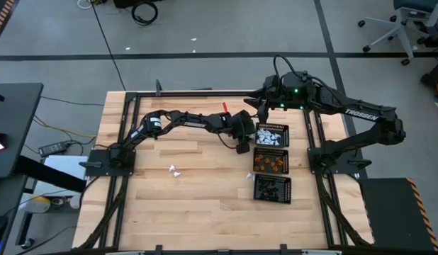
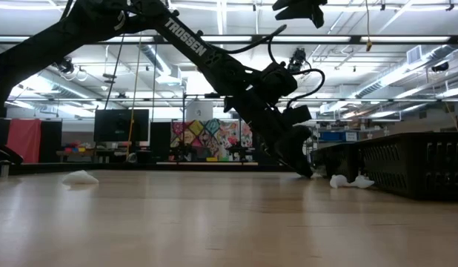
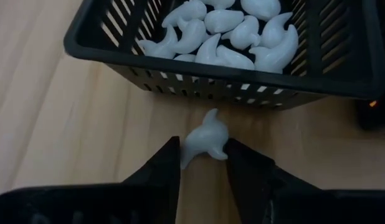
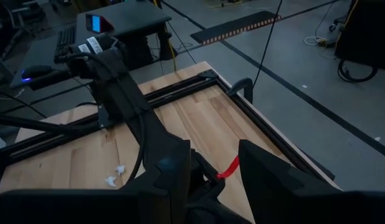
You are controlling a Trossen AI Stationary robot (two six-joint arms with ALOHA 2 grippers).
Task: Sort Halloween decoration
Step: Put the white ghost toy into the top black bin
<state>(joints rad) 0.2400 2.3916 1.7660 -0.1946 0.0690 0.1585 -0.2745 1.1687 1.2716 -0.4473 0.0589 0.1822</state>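
Left gripper [image 1: 242, 146] down at the tabletop [image 1: 191, 205], just beside the near wall of the tray of white pieces [image 1: 272, 135]. In the left wrist view its two dark fingers [image 3: 164, 168] clamp a single white ghost-shaped trinket [image 3: 205, 138] between them; the trinket lies on the wood, just outside the tray wall [image 3: 242, 84], not inside it. The tray itself holds a heap of matching white ghosts [image 3: 233, 31].

High view: three square black mesh trays in a column right of centre. The one farthest from the camera's bottom edge holds white pieces, the middle tray [image 1: 271, 161] orange ones, the nearest tray [image 1: 273, 188] black ones.

Loose white trinkets remain on the wood: a small pair left of centre [image 1: 175, 171], and one more [image 1: 250, 176] beside the gap between the orange and black trays. Low view shows white pieces on the table at left [image 2: 81, 177] and near the tray at right [image 2: 351, 180].

Right gripper [image 1: 262, 105] hangs above the far edge of the table, behind the white tray. Its fingers stand apart with nothing between them; a red strip [image 4: 228, 168] on the left arm shows through the gap.
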